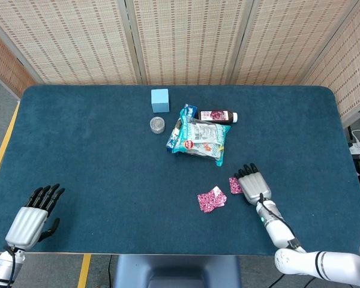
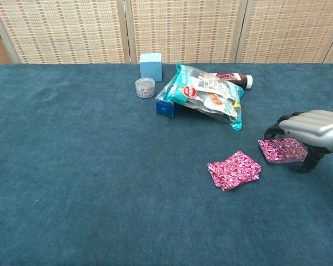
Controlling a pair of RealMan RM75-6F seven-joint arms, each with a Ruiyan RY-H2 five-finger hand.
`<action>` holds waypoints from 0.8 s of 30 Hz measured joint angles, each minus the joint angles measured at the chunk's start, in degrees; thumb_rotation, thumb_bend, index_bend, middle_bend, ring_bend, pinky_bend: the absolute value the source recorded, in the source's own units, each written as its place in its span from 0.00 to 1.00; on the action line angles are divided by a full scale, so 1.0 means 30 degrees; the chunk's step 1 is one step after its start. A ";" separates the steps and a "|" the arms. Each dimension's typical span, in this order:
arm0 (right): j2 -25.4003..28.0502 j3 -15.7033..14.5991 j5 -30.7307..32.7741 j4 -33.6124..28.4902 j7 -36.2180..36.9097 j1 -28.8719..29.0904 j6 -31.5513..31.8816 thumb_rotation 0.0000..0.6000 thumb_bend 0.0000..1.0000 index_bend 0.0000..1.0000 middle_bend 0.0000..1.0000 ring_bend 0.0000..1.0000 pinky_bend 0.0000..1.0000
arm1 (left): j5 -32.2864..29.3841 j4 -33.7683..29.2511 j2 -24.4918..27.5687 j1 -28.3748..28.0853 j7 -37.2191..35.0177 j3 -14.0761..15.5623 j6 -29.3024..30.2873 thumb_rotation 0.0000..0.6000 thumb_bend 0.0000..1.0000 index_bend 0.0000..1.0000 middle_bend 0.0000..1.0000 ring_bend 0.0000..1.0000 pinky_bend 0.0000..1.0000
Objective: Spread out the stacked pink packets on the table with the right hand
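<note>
So over at the front-left corner of the table [image 1: 78,150], the left hand [image 1: 31,221] is just parked palm-down above the blue cloth, fingers straight and a bit apart, holding nothing; the chest view doesn't catch it at all. Moving right, toward the back edge around the middle there's a little light-blue cube [image 1: 160,100] with a small round tin [image 1: 157,125] just in front of it. Next to those is a pile of snack stuff: a teal snack bag [image 1: 198,140] lying on top of a blue box [image 2: 167,103], and a dark bottle [image 1: 217,116] with a white cap lying on its side behind the bag, cap pointing toward the right edge. Then nearer the front edge, right of centre, you've got the pink packets. Two overlapping pink packets sit flat on their own, look kinda fanned at their left corner. Just to the right of them, with a small gap of cloth between, is the pink stack [image 2: 282,150], and the right hand [image 2: 311,128] is arched right over it, fingers [image 2: 279,125] curled down at the far-left side of the stack and the thumb [image 2: 308,163] down on the near side. Honestly can't tell if the fingertips actually touch the packets or just hover around them.
</note>
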 measured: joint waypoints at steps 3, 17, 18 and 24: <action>-0.0052 0.0031 -0.0091 0.0035 0.0100 -0.0002 0.0083 1.00 0.24 0.23 0.17 0.00 0.00 | -0.0048 0.0002 -0.0007 -0.0017 0.0005 -0.0011 -0.0040 1.00 0.44 0.00 0.00 0.00 0.09; -0.0570 0.0200 -0.0181 0.0583 0.0233 -0.0034 0.0446 1.00 0.24 0.34 0.25 0.06 0.00 | -0.0168 0.0040 -0.0137 -0.0135 0.0217 0.0021 -0.0345 1.00 0.44 0.00 0.00 0.00 0.09; -0.0604 0.0211 -0.0222 0.0625 0.0249 -0.0047 0.0487 1.00 0.24 0.34 0.25 0.07 0.00 | -0.0196 0.0037 -0.0135 -0.0141 0.0226 0.0017 -0.0370 1.00 0.44 0.00 0.00 0.00 0.09; -0.0649 0.0221 -0.0184 0.0703 0.0213 -0.0034 0.0432 1.00 0.24 0.40 0.30 0.09 0.00 | -0.0255 0.0031 -0.0119 -0.0155 0.0240 -0.0008 -0.0373 1.00 0.44 0.00 0.00 0.00 0.09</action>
